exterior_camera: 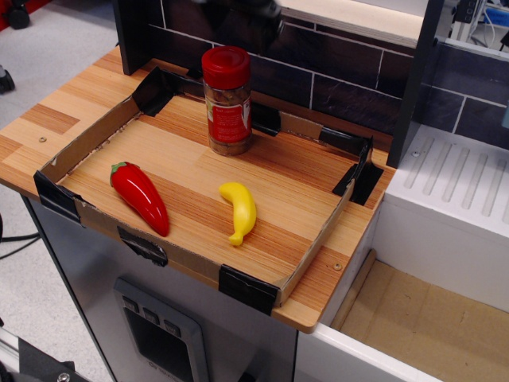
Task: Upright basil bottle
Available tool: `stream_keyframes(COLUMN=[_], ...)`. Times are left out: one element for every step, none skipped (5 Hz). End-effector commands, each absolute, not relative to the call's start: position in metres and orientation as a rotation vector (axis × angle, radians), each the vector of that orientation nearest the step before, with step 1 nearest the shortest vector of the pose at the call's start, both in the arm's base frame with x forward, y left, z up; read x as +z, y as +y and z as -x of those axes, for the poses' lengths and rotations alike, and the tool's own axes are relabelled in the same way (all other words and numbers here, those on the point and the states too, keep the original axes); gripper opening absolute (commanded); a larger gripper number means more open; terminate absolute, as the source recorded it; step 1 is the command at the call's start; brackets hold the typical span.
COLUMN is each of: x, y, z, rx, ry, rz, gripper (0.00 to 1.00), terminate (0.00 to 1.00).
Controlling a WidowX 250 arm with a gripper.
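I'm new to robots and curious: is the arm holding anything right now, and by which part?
Nothing is held. The basil bottle stands upright by itself in the tray, red cap up. The gripper is a blur above it, not touching.

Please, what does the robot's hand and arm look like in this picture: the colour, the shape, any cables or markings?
Very little shows. Only a dark, nearly black, blurred part of the hand reaches into the top edge, above the basil bottle. Its outline is rounded and bulky. No cables, markings or fingers can be made out, and the arm itself is out of view.
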State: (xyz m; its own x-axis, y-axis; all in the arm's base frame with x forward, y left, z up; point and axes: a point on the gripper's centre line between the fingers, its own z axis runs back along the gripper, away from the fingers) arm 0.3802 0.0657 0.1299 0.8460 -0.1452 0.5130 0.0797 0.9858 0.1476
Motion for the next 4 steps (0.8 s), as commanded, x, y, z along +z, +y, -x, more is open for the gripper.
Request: stream_keyframes(x=[0.2045, 0.2045, 0.2045, 0.2045], y=[0.0591, 0.0591, 0.0591, 0.0591], z=[-0.3809, -0.3809, -0.3809, -0.3809], rx=[-0.12, -0.12, -0.12, -0.12], ry=[-0.579, -0.579, -0.579, -0.579], rz=[-0.113, -0.113, -0.113, -0.113], gripper=[1.0, 1.0, 1.0, 1.0], terminate=[0.0, 0.0, 0.0, 1.0])
